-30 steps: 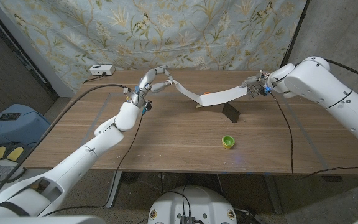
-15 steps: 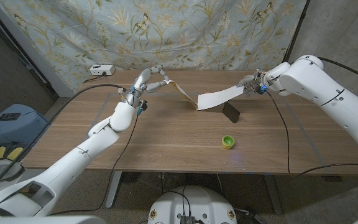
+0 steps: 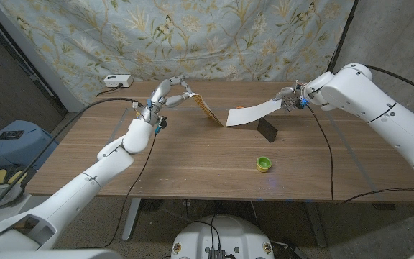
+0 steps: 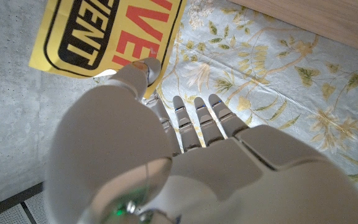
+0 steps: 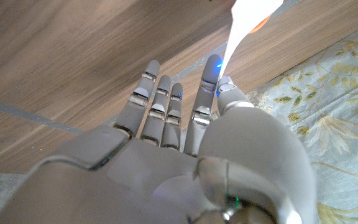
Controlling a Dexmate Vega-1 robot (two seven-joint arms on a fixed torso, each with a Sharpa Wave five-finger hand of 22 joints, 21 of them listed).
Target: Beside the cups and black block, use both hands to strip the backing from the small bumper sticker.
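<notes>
Left to right above the wooden table [image 3: 192, 162]: the left hand [image 3: 169, 92] pinches the yellow sticker [image 3: 205, 109] by one end, holding it in the air over the far middle of the table; the left wrist view shows black and red lettering on its yellow face. To its right, the white backing [image 3: 253, 113] hangs as a separate strip, its right end pinched in the right hand [image 3: 290, 98], its left end drooping to the left of the black block [image 3: 267, 130] standing just below. The two strips appear to touch only at their lower tips, if at all, so the peel seems nearly or fully complete; what remains is final separation. A green cup [image 3: 264, 163] sits nearer, right of centre.
</notes>
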